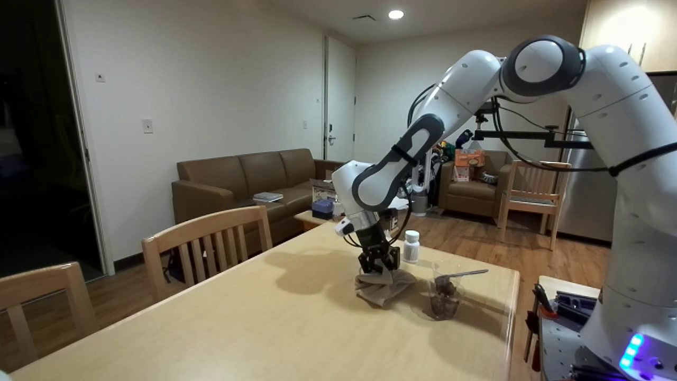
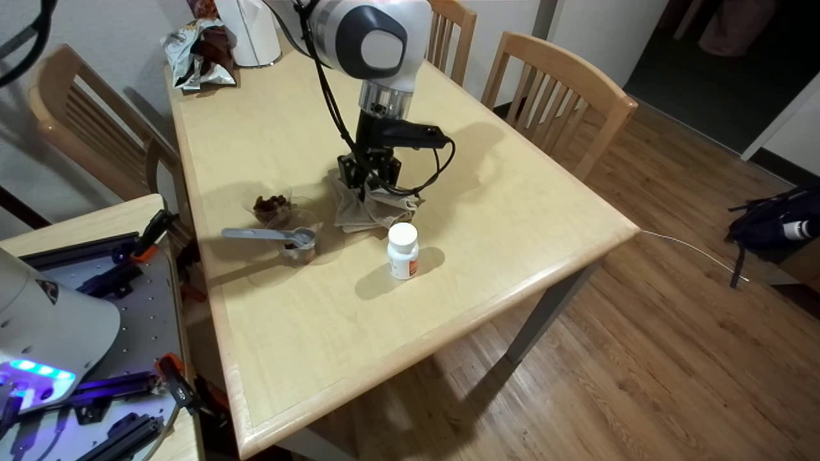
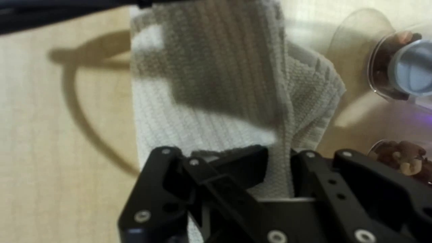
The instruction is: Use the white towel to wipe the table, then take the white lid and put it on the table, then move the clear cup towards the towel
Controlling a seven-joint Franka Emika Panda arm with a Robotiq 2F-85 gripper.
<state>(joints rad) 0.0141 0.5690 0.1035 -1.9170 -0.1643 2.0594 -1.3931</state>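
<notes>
The light grey-white towel lies crumpled on the table. My gripper points down with its fingers shut on a fold of it; the wrist view shows the towel pinched between the fingertips. In an exterior view the towel spreads under the gripper. Two clear cups with dark contents stand beside the towel, a clear cup and a clear cup with a grey spoon across it. A white lid sits on the white bottle.
The white bottle stands upright near the towel and cups; it also shows in an exterior view. A snack bag and a white roll are at the table's far end. Wooden chairs line one side.
</notes>
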